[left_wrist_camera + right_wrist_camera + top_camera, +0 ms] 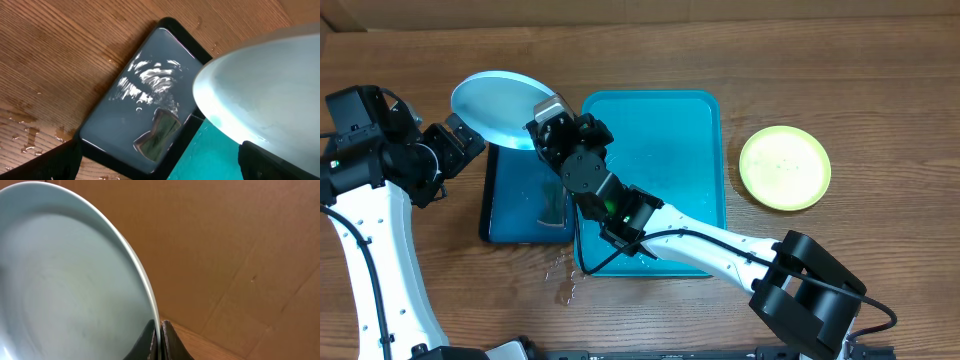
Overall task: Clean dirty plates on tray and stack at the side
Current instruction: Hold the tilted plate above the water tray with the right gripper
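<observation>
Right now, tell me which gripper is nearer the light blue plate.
Right. The right gripper is shut on the rim of the light blue plate, holding it tilted. The left gripper stands open close by the plate's opposite edge, not gripping it.

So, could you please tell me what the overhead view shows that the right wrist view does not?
Only overhead: the turquoise tray, the dark blue tray beside it, and a yellow-green plate off to the side. Only right wrist: the right gripper shut on a plate's rim, with brown cardboard behind. Both: the light blue plate.
</observation>
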